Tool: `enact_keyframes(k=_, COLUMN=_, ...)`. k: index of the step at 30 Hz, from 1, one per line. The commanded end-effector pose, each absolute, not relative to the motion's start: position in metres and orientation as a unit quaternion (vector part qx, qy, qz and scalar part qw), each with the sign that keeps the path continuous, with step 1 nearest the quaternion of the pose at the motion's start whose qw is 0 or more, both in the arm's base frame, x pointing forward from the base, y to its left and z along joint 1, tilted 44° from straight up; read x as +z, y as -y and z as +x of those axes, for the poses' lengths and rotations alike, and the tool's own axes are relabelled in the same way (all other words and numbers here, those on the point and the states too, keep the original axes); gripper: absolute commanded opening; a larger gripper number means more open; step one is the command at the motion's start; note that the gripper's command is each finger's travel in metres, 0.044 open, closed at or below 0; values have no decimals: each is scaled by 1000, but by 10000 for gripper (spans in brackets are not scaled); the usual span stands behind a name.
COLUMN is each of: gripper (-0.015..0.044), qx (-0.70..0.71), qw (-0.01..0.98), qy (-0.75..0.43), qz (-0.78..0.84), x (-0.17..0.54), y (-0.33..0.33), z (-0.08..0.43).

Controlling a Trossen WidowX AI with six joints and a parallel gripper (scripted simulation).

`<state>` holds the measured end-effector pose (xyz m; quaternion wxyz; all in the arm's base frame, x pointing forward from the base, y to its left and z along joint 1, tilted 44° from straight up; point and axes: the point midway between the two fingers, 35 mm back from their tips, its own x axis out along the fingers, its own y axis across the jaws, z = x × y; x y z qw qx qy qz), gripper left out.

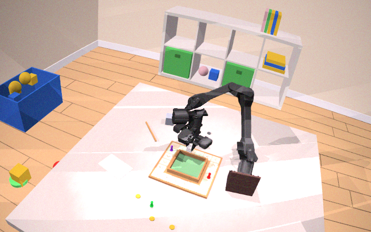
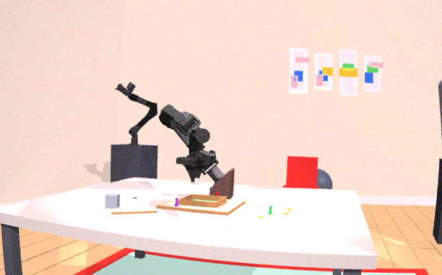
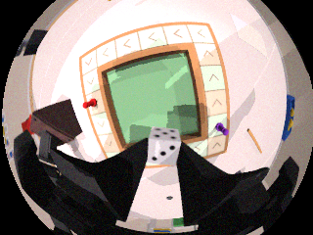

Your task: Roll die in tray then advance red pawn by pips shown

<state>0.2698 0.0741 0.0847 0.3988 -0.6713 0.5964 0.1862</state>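
My gripper (image 1: 189,147) (image 2: 195,181) (image 3: 163,144) is shut on the white die (image 1: 189,148) (image 2: 195,180) (image 3: 164,146) and holds it in the air, above the board's back edge beside the tray. The tray (image 1: 183,177) (image 2: 198,201) (image 3: 196,73) has a wooden rim and a green floor, with no die in it. It sits in the middle of the board (image 1: 178,186) (image 2: 235,208) (image 3: 152,35), which has arrows on its squares. The red pawn (image 1: 208,175) (image 2: 216,194) (image 3: 90,103) stands on the board's side nearest the arm's base. The purple pawn (image 1: 171,148) (image 2: 176,202) (image 3: 222,128) stands near the opposite corner.
A green pawn (image 1: 151,204) (image 2: 270,209) stands off the board near yellow discs (image 1: 137,195) (image 2: 261,217). A grey cube (image 1: 168,119) (image 2: 111,200), a wooden stick (image 1: 150,131) (image 2: 134,212) (image 3: 254,140), a small dark disc (image 1: 208,133) (image 3: 169,198) and a white sheet (image 1: 114,165) lie around the board.
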Motion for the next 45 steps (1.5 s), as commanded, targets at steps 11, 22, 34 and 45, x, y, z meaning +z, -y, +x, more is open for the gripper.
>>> enact_keyframes(k=11, gripper=0, qx=280, qw=281, qy=-561, qz=-727, x=54, y=-87, z=257)
enact_keyframes(k=22, gripper=0, qx=375, qw=330, qy=-560, qz=-661, x=46, y=-80, z=251)
enact_keyframes(k=34, gripper=0, qx=503, qw=425, qy=-483, qz=-577, x=39, y=-77, z=247)
enact_keyframes(k=45, gripper=0, qx=554, qw=487, qy=-395, qz=-547, x=38, y=-75, z=247)
